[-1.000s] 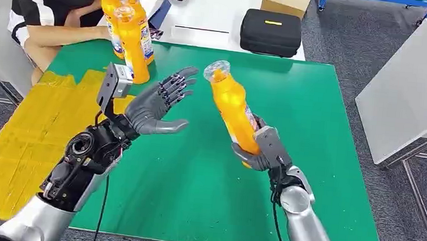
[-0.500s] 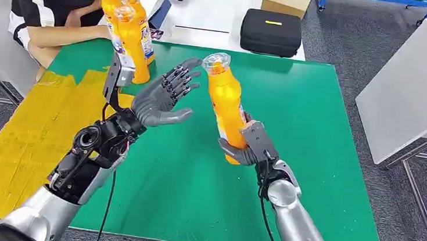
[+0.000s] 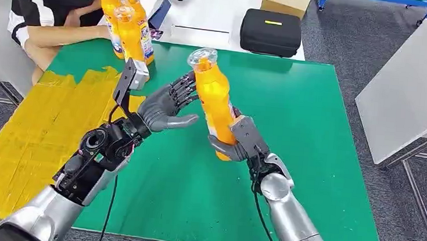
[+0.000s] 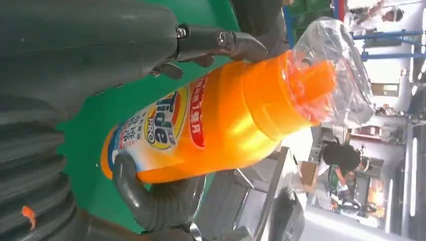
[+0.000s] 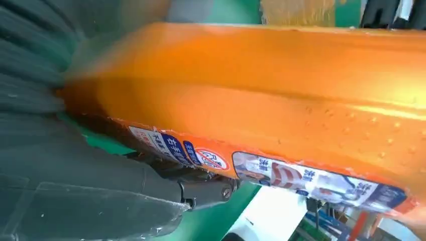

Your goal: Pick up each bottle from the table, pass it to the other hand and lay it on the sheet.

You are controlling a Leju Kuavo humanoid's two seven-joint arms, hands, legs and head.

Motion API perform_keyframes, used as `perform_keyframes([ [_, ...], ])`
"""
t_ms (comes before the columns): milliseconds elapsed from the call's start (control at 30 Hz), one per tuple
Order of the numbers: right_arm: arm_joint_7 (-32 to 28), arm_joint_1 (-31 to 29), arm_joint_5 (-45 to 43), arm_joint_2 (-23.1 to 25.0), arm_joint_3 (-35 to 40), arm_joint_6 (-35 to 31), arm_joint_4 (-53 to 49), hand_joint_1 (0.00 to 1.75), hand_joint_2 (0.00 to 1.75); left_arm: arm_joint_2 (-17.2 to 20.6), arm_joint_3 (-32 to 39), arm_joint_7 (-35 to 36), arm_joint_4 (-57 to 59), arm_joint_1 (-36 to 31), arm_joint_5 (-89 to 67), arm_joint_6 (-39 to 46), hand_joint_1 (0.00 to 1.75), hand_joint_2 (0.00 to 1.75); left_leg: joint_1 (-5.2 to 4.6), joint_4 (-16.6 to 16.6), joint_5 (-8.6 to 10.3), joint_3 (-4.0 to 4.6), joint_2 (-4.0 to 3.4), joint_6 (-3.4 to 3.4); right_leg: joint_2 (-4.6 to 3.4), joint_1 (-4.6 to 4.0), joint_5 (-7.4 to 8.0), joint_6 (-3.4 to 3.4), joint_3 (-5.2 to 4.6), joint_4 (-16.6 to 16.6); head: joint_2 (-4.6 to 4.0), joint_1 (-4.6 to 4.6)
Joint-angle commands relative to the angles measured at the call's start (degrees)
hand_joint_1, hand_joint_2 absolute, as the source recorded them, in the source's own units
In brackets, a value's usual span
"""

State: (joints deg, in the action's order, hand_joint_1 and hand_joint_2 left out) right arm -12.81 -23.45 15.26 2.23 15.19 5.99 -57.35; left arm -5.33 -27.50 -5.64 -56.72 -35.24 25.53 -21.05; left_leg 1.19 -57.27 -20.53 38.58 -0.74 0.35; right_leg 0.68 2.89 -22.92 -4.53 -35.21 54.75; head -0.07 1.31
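Green bench (image 3: 312, 164), yellow sheet (image 3: 29, 133) at left; orange bottle (image 3: 213, 100) upright mid-air at centre, gripped low by right hand (image 3: 238, 143); left hand (image 3: 165, 107) alongside, fingers (image 3: 183, 90) spread, ready for handover.

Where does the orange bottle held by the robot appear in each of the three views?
Head view: orange bottle at the centre, above the green mat.
Left wrist view: across the middle, cap pointing right.
Right wrist view: across most of the picture.
Shared landmark: the green mat.

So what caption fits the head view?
Right hand offers an orange detergent bottle to the spread left hand above the green mat.
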Motion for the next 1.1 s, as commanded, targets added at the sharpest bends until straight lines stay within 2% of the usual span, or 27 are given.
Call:
perform_keyframes([
  [33, -0.3, -3.5, -0.3, 0.8, 1.8, -0.3, 4.6, 1.75, 1.75, 0.8, -0.4, -0.1, 5.9, -1.7, 0.5, 0.1, 0.0, 1.75, 0.01, -0.1, -0.26, -0.48, -0.1, 0.02, -0.2, -0.05, -0.19, 0.43, 0.4, 0.1, 0.0, -0.02],
  [100, -0.3, -4.2, -0.1, 0.9, 2.8, -0.4, 6.5, 1.75, 1.75, 0.5, -0.3, -0.7, 6.6, -2.0, 0.3, 0.2, 0.0, 1.75, 0.0, 0.0, -0.11, -0.23, -0.07, 0.02, -0.12, -0.03, -0.06, 0.22, 0.18, 0.0, 0.0, 0.0],
  [300, -0.4, -4.6, 0.6, 1.2, 4.4, 0.1, 7.7, 1.75, 1.75, 0.4, -0.3, -0.7, 6.9, -2.0, 0.2, 0.4, 0.0, 1.75, 0.02, 0.0, -0.22, -0.4, -0.09, 0.02, -0.18, -0.05, -0.15, 0.35, 0.34, 0.0, 0.0, 0.0],
  [367, -0.7, -5.0, 0.6, 1.3, 5.7, 1.9, 8.6, 1.75, 1.75, 0.3, -0.2, -0.6, 7.3, -2.2, 0.4, 0.2, 0.0, 1.75, 0.01, 0.0, -0.1, -0.22, -0.05, 0.01, -0.11, -0.03, -0.06, 0.22, 0.18, 0.0, 0.0, 0.0],
  [433, -1.5, -5.3, 0.0, 1.4, 7.1, 4.2, 9.3, 1.75, 1.75, 0.1, -0.1, -0.8, 7.8, -2.4, 0.4, 0.1, 0.0, 1.75, 0.02, -0.1, -0.3, -0.53, -0.13, 0.03, -0.24, -0.06, -0.22, 0.46, 0.44, 0.1, 0.0, 0.0],
  [500, -2.1, -5.3, -0.8, 1.6, 7.7, 5.7, 9.7, 1.75, 1.75, 0.0, -0.1, -0.8, 8.0, -2.5, 0.4, 0.0, 0.0, 1.75, 0.0, 0.0, -0.13, -0.28, -0.07, 0.02, -0.13, -0.03, -0.08, 0.26, 0.22, 0.0, 0.0, 0.0],
  [633, -3.8, -5.7, -2.2, 1.7, 10.0, 8.9, 9.9, 1.75, 1.75, -0.2, -0.2, -1.1, 8.6, -2.8, 0.4, 0.3, 0.0, 1.75, 0.04, -0.1, -0.2, -0.36, -0.07, 0.02, -0.16, -0.07, -0.14, 0.34, 0.29, 0.0, 0.0, 0.0],
  [900, -3.7, -5.9, -2.3, 1.9, 10.3, 8.8, 9.8, 1.75, 1.75, -0.3, -0.2, -1.1, 8.8, -3.0, 0.5, 0.4, 0.0, 1.75, 0.02, 0.0, -0.06, -0.14, -0.03, 0.01, -0.07, -0.03, -0.04, 0.19, 0.11, 0.0, 0.0, -0.02],
  [967, -3.7, -5.9, -2.3, 1.9, 10.3, 8.8, 9.8, 1.75, 1.75, -0.3, -0.2, -1.1, 8.8, -3.0, 0.5, 0.4, 0.0, 1.75, 0.02, -0.1, -0.29, -0.49, -0.06, 0.03, -0.17, -0.06, -0.23, 0.46, 0.41, 0.1, 0.0, -0.02],
  [1000, -3.7, -5.9, -2.3, 1.9, 10.3, 8.8, 9.8, 1.75, 1.75, -0.3, -0.2, -1.1, 8.8, -3.0, 0.5, 0.4, 0.0, 1.75, 0.02, 0.0, -0.13, -0.25, -0.02, 0.01, -0.08, -0.04, -0.11, 0.28, 0.2, 0.0, 0.0, -0.02],
  [1100, -3.8, -6.2, -2.8, 1.9, 11.2, 9.3, 9.7, 1.75, 1.75, -0.3, -0.2, -1.1, 9.1, -3.1, 0.6, 0.7, 0.0, 1.75, 0.04, -0.1, -0.28, -0.47, 0.0, 0.02, -0.11, -0.08, -0.24, 0.46, 0.42, 0.1, 0.0, 0.0],
])
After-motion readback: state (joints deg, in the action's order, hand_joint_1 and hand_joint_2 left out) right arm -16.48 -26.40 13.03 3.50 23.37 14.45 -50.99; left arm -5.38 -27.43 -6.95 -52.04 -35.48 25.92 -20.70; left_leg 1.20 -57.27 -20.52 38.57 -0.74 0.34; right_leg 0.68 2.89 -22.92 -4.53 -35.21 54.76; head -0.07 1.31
